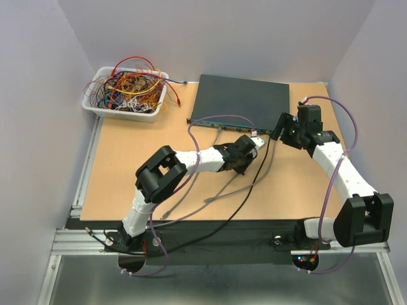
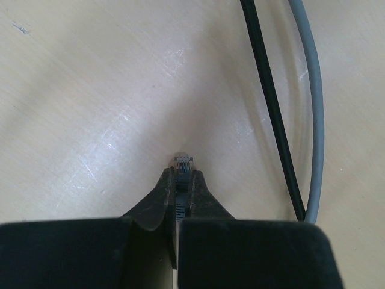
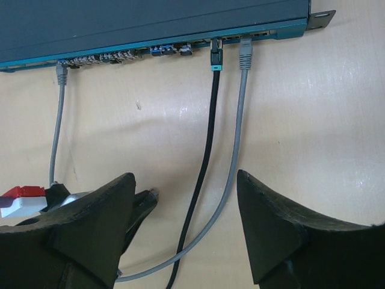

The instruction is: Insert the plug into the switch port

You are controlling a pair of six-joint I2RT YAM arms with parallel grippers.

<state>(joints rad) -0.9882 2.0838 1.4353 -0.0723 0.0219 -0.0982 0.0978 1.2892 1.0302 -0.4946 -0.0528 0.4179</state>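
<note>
The switch (image 1: 241,98) is a flat dark grey-blue box at the back of the table, with its teal port edge (image 3: 180,41) facing me. A black cable (image 3: 215,57) and a grey cable (image 3: 245,54) sit in ports near its right end, and another grey cable (image 3: 61,73) is further left. My left gripper (image 2: 183,174) is shut on a clear-tipped plug (image 2: 183,161), held just above the tabletop in front of the switch (image 1: 254,145). My right gripper (image 3: 184,177) is open and empty, just right of the left one (image 1: 280,130), straddling the two cables.
A white tray (image 1: 95,107) full of tangled coloured wires stands at the back left. The black cable (image 2: 271,102) and grey cable (image 2: 316,102) trail over the wooden table (image 1: 127,171) toward the near edge. The left gripper's tip (image 3: 144,201) shows in the right wrist view.
</note>
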